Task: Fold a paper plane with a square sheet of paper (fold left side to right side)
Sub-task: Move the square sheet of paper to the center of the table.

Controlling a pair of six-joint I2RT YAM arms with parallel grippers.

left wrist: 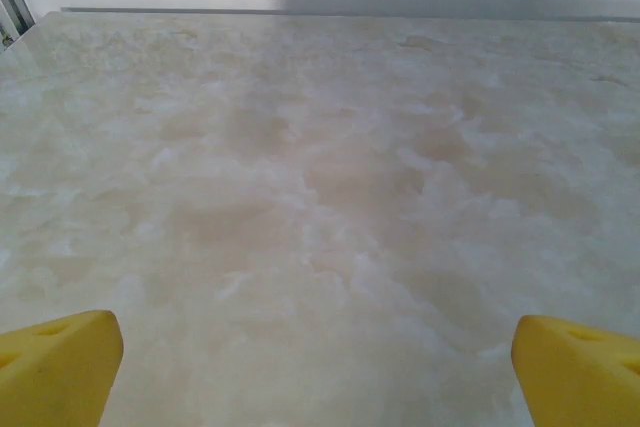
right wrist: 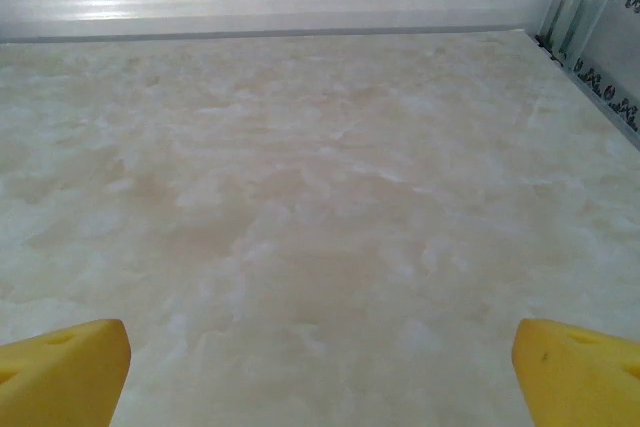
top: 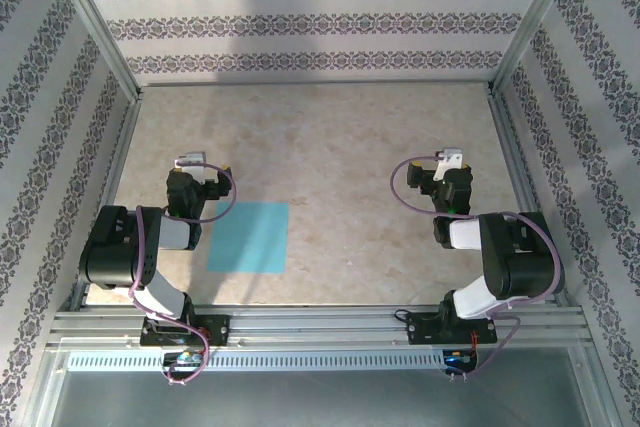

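Observation:
The square sheet of paper (top: 248, 236) is cyan-blue and lies flat, with no crease showing, on the marble-patterned table (top: 350, 137) near its front edge, just right of the left arm. The paper plane is out of view. My left gripper (top: 200, 168) hovers behind and to the left of the sheet, apart from it and pointing toward the back wall. In the left wrist view the left gripper (left wrist: 320, 372) is open, its yellow fingertips (left wrist: 55, 362) far apart over bare table. My right gripper (top: 440, 169) is at the right, well away from the sheet. The right gripper (right wrist: 320, 372) is open too, with nothing between its yellow fingertips (right wrist: 60, 367).
Patterned walls (top: 300, 22) with metal frame posts (top: 95, 17) enclose the table on three sides. An aluminium rail (top: 320, 327) carrying both arm bases runs along the near edge. A metal strip (right wrist: 590, 77) borders the table's right side.

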